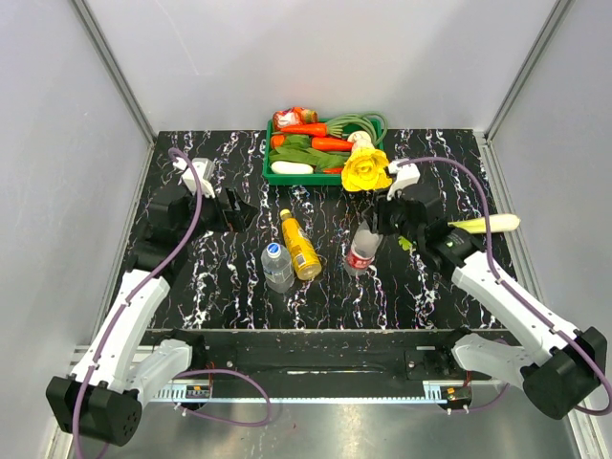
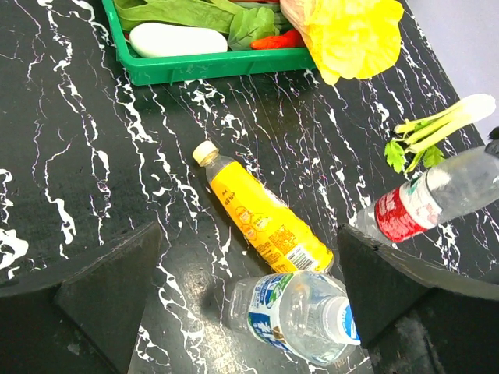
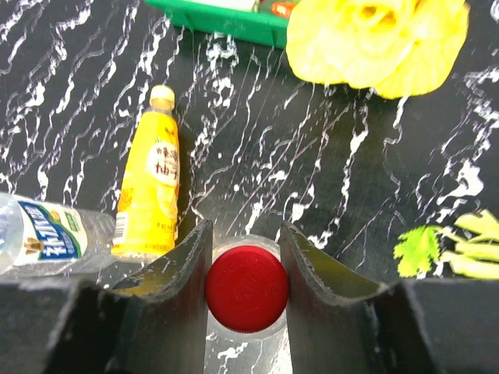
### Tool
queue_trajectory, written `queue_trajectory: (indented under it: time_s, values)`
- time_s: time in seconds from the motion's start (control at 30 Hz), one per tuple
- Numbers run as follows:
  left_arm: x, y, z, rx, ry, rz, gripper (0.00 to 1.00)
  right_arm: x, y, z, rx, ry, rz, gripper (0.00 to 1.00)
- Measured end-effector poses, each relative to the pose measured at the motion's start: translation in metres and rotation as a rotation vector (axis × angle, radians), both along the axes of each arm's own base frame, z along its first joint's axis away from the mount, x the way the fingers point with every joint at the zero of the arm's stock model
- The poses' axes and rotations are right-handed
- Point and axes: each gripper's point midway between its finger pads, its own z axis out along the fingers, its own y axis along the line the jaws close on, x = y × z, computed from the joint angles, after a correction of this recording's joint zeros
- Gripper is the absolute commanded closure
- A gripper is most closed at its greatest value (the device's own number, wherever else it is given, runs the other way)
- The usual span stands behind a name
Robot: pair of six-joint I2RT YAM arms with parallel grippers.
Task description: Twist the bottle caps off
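Observation:
Three bottles sit mid-table. The red-label bottle (image 1: 361,251) leans with its top in my right gripper (image 1: 381,226). In the right wrist view the jaws (image 3: 245,231) press both sides of the red cap (image 3: 246,288). The orange-yellow bottle (image 1: 300,246) lies flat, its yellow cap (image 1: 284,214) pointing away from me. The blue-label bottle (image 1: 277,267) stands upright with its blue cap (image 1: 275,250) on. My left gripper (image 1: 234,210) is open and empty, to the left of the bottles. Its view shows the yellow bottle (image 2: 265,222), the blue-label bottle (image 2: 296,315) and the red-label bottle (image 2: 421,204).
A green tray (image 1: 277,177) of vegetables stands at the back centre, with a yellow leafy vegetable (image 1: 366,168) at its right end. A pale celery stalk (image 1: 483,225) lies at the right, beside my right arm. Grey walls close in the table's sides and back.

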Motion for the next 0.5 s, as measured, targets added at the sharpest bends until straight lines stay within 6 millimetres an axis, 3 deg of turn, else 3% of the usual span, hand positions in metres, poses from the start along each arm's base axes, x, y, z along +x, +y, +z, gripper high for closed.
queue_trajectory:
  time_s: [0.23, 0.5]
  values:
    - [-0.006, -0.006, 0.014, -0.013, -0.009, -0.047, 0.01, 0.008, 0.003, 0.059, 0.022, -0.11, 0.013, 1.0]
    - [-0.019, -0.029, 0.076, -0.069, -0.124, -0.213, 0.01, -0.001, 0.013, 0.149, 0.108, -0.229, 0.095, 1.0]
